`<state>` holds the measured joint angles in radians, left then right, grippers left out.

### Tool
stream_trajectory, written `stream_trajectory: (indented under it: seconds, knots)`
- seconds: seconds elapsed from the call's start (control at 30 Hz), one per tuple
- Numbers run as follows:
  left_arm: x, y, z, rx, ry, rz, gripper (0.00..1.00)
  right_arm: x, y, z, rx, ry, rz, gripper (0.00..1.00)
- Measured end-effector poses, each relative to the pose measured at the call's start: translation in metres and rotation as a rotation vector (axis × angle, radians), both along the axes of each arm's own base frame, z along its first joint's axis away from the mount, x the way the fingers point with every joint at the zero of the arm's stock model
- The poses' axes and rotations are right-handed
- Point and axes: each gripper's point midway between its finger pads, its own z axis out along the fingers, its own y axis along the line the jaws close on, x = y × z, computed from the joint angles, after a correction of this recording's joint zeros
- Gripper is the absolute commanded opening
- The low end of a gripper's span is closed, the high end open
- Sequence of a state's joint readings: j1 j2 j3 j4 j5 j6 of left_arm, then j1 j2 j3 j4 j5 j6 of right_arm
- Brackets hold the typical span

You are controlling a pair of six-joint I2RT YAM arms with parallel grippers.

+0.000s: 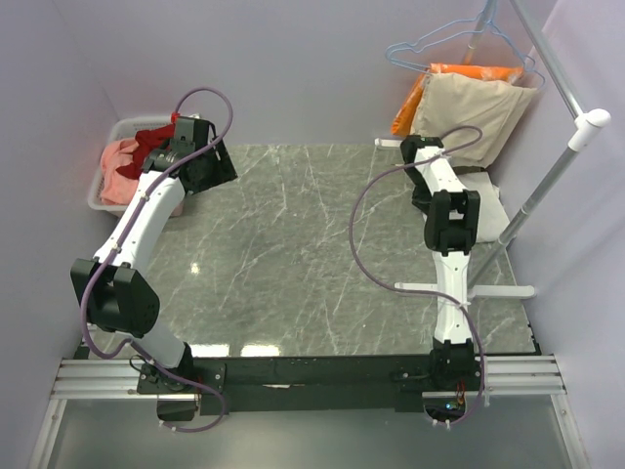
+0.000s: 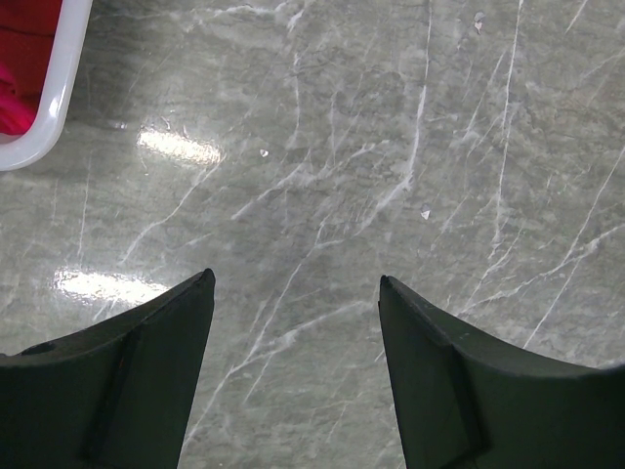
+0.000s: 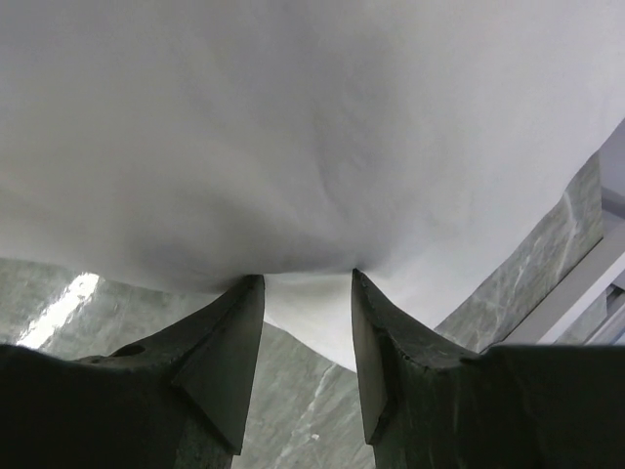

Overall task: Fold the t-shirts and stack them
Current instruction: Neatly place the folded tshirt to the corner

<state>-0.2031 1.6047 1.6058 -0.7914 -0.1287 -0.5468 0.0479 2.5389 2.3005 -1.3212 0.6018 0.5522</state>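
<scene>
**Right gripper at the white tee, left gripper over bare desk**

White t-shirt (image 3: 312, 127): plain, smooth white cloth filled most of the right wrist view, with soft shallow folds. No print or lettering showed on the visible part. No collar, sleeve or hem could be made out, so which way it pointed and how its long axis ran could not be told. From above, only a white patch showed at the far right of the desk (image 1: 293, 244), just beside the right arm and below the hanging beige cloth (image 1: 469, 112).

Right gripper (image 3: 305, 283): fingers apart, both tips up against the lower edge of the white cloth, a fold of it showing in the gap. Not clamped, as far as could be seen.

Left gripper (image 2: 293, 278): fingers wide apart, nothing between them, over bare grey marble. Corner of the white bin (image 2: 59, 88) at upper left of its view.

Bin sat at the far left of the desk. In it, the dark red t-shirt (image 1: 156, 140) was bunched toward the back, the salmon pink t-shirt (image 1: 119, 161) crumpled beside it. Both were too rumpled to read any axis.

Bright orange cloth (image 1: 469, 70) hung behind the beige one on the rack, under a pale blue hanger (image 1: 430, 44).
</scene>
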Motion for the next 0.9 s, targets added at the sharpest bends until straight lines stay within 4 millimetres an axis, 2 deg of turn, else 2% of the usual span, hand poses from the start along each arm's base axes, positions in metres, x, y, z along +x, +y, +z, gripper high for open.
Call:
stream_trajectory:
  seconds: [0.33,0.53,0.63,0.73,0.9]
  knots:
    - [-0.001,-0.001,0.0,-0.016,0.004,0.016,0.74,0.006,-0.02,-0.002,0.017,-0.027,-0.063,0.45]
    - [-0.001,-0.001,0.0,-0.019,0.004,0.019,0.74,0.006,-0.02,-0.002,0.026,-0.048,-0.069,0.45]
    - [-0.001,-0.001,0.002,-0.024,0.001,0.024,0.74,0.0,-0.013,0.001,0.074,-0.076,-0.07,0.47]
    - [-0.002,-0.001,0.004,-0.028,-0.004,0.026,0.74,-0.003,-0.003,0.012,0.134,-0.118,-0.064,0.49]
    - [-0.004,-0.001,0.003,-0.03,-0.006,0.027,0.74,0.001,0.02,0.053,0.219,-0.225,-0.016,0.51]
